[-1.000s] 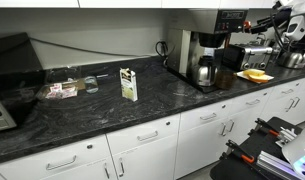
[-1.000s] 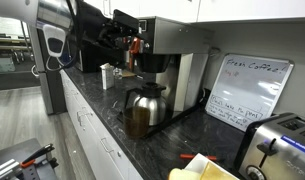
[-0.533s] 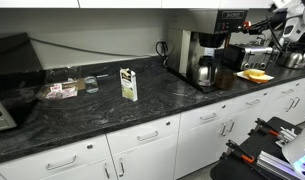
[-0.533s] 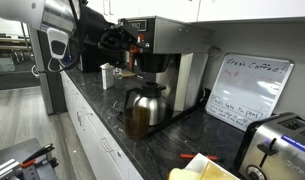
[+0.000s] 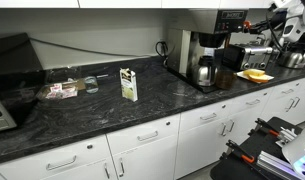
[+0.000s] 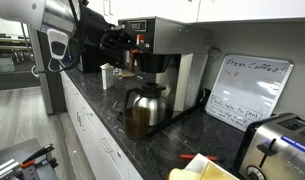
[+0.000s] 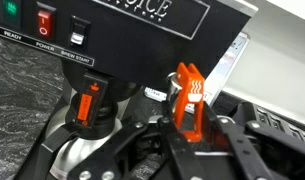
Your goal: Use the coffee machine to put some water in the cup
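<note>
At top of the wrist view, front panel of the coffee machine (image 7: 142,25), facing the camera. Below, at centre frame, orange tap lever (image 7: 189,95), upright, long axis vertical, between fingers of the gripper (image 7: 190,130); clamped or not, impossible to tell.

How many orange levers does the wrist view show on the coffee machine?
1. The orange patch at the lower left is a label on a black handle; the orange lever stands near the middle of the picture. Others may be hidden outside this view.

The coffee machine (image 7: 122,35) reads "READY", "POWER" and "BREW START" under its buttons. The whiteboard (image 6: 247,92) is headed "Fresh Coffee"; its smaller lines are illegible.
</note>
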Robot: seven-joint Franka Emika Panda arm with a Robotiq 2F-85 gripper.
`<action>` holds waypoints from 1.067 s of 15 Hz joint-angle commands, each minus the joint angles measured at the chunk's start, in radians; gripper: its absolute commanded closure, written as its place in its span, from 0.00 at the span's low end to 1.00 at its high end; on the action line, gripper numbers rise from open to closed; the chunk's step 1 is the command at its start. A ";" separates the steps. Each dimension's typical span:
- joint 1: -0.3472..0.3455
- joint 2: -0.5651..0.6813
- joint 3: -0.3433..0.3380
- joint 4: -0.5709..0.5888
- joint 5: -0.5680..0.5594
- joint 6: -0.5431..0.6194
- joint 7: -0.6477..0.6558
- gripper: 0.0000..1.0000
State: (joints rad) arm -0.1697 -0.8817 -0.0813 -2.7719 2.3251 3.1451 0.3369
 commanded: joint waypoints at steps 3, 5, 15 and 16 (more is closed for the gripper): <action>0.006 0.044 0.032 0.038 -0.005 0.057 0.009 0.93; 0.024 0.048 0.036 0.051 -0.012 0.094 0.012 0.93; 0.170 0.067 -0.016 0.130 -0.053 0.289 -0.006 0.93; 0.163 0.069 -0.011 0.134 -0.048 0.291 -0.014 0.93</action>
State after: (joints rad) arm -0.0343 -0.8296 -0.0918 -2.6699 2.2787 3.4007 0.3430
